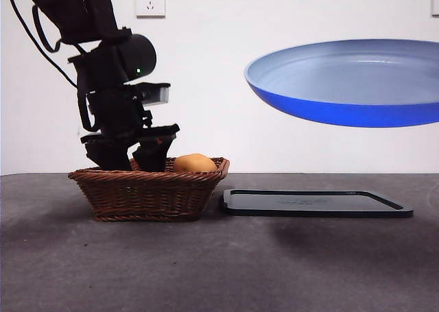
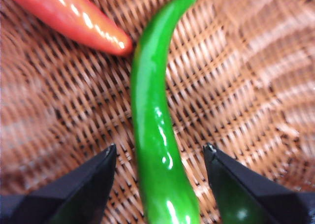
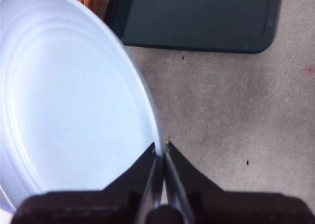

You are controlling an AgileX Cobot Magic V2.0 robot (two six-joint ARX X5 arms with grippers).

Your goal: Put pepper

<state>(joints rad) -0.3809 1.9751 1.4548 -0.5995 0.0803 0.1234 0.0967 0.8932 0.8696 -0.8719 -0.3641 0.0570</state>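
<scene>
The glossy green pepper [image 2: 155, 130] lies on the woven floor of the basket [image 1: 147, 188]. My left gripper [image 2: 160, 157] is down inside the basket, open, with one jaw on each side of the pepper and not touching it. In the front view this gripper [image 1: 134, 156] dips behind the basket's near wall, which hides the pepper. My right gripper [image 3: 161, 147] is shut on the rim of the blue plate [image 3: 69, 96]. It holds the plate [image 1: 350, 82] tilted in the air above the black tray [image 1: 315, 202].
A red-orange pepper-like vegetable [image 2: 69, 15] lies in the basket beside the green one. A rounded orange fruit [image 1: 194, 163] shows over the basket rim. The grey table [image 1: 219, 271] stretches in front. The basket wall [image 2: 275, 86] rises close around the left gripper.
</scene>
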